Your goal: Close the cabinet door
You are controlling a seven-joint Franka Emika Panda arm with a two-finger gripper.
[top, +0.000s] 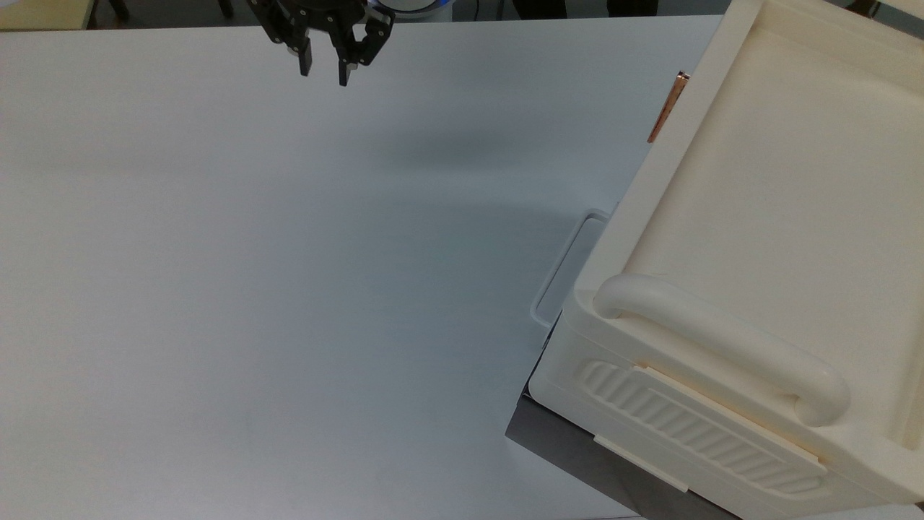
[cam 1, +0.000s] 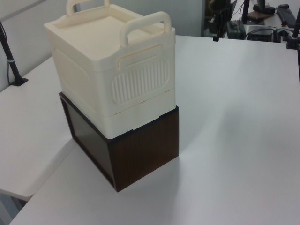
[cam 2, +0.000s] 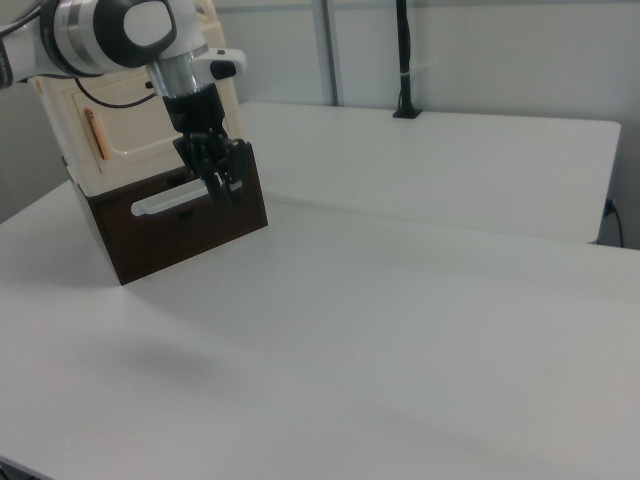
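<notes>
Your cabinet door (cam 2: 125, 130) sits flush in the face of the cabinet (top: 779, 217), with its copper-orange bar handle (top: 668, 107) standing upright near the right view's left edge of the panel; in the top view you see that handle as a thin strip along the cabinet's upper left rim. The cabinet itself rests on a dark brown wooden box (cam 1: 136, 150), which stands on the white table (top: 289, 289) at the top view's right side. A pale bar-shaped pull (cam 2: 170, 200) runs across the front of the brown box. The cabinet's thick rounded carry handle (top: 722, 347) arches above the ribbed side panel (top: 693, 426). You have the claw (top: 325, 71) well apart from the cabinet, hanging above the table's far edge near the top view's upper left, its two fingers narrowly parted and holding nothing.
</notes>
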